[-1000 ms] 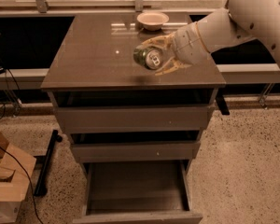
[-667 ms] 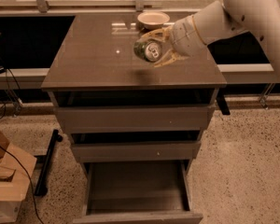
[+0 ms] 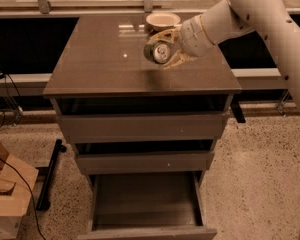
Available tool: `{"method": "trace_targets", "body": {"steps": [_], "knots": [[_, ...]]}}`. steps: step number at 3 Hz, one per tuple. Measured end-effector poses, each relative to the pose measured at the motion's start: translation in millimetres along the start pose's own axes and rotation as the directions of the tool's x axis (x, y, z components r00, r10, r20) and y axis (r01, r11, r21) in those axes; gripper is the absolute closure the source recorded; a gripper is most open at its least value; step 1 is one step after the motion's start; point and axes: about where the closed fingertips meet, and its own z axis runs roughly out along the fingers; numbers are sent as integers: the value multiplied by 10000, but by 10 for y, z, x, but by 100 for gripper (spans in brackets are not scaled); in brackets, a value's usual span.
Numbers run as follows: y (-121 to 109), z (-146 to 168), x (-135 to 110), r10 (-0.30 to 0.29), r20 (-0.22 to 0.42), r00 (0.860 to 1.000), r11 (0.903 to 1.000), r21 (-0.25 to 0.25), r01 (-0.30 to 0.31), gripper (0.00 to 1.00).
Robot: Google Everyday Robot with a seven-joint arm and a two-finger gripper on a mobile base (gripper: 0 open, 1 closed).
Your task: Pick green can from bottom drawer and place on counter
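The green can (image 3: 157, 52) lies on its side in my gripper (image 3: 166, 50), its silver top and pull-tab facing the camera. My gripper is opening around it a little above the glossy grey-brown counter (image 3: 105, 59), right of the middle. The white arm reaches in from the upper right. The bottom drawer (image 3: 146, 204) is pulled out and shows only its bare floor.
A pale round bowl (image 3: 163, 20) sits at the back of the counter, just behind the can. The two upper drawers (image 3: 140, 129) are partly open. A cardboard box (image 3: 5, 194) and a black cable lie on the floor at the left.
My gripper with the can has moved a little back and to the left over the counter, toward the bowl. The drawers have not moved.
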Motion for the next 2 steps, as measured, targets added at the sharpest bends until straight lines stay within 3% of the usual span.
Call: {"method": "trace_targets", "body": {"steps": [2], "knots": [[6,68,-16,-10,95,10000,10000,-58,10,11]]}}
